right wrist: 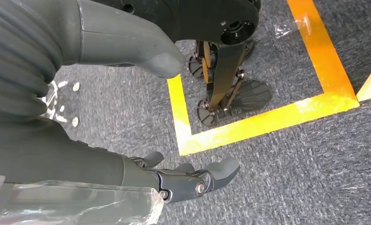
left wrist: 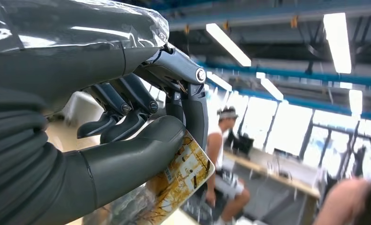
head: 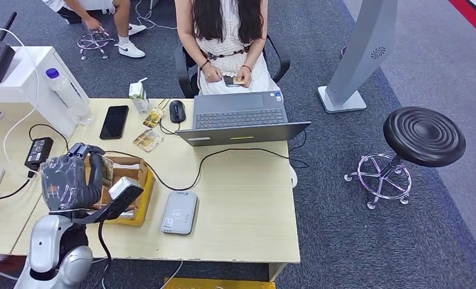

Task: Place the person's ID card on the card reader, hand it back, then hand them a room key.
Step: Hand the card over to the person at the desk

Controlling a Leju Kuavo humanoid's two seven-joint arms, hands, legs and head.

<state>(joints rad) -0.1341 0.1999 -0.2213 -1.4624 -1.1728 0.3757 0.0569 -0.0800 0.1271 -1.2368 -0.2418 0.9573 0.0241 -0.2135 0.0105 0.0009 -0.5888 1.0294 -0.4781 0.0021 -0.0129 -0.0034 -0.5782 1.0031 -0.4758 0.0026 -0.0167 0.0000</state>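
Note:
My left hand (head: 73, 177) is raised over the wooden card box (head: 140, 191) at the desk's left side. It pinches a yellow patterned room key card (left wrist: 183, 176) between thumb and finger; the card (head: 106, 170) sticks out beside the fingers. The grey card reader (head: 179, 212) lies flat near the front edge, right of the box, with nothing on it. A person (head: 229, 36) sits behind the laptop (head: 241, 117), holding a small dark thing in both hands. My right hand (right wrist: 174, 180) hangs over the carpet with fingers apart, holding nothing.
On the desk (head: 247, 198) lie a black phone (head: 114, 121), a mouse (head: 177, 111), two loose patterned cards (head: 148, 140), a milk carton (head: 139, 97) and a black cable. A bottle (head: 67, 93) stands at the left. A black stool (head: 423, 135) stands to the right.

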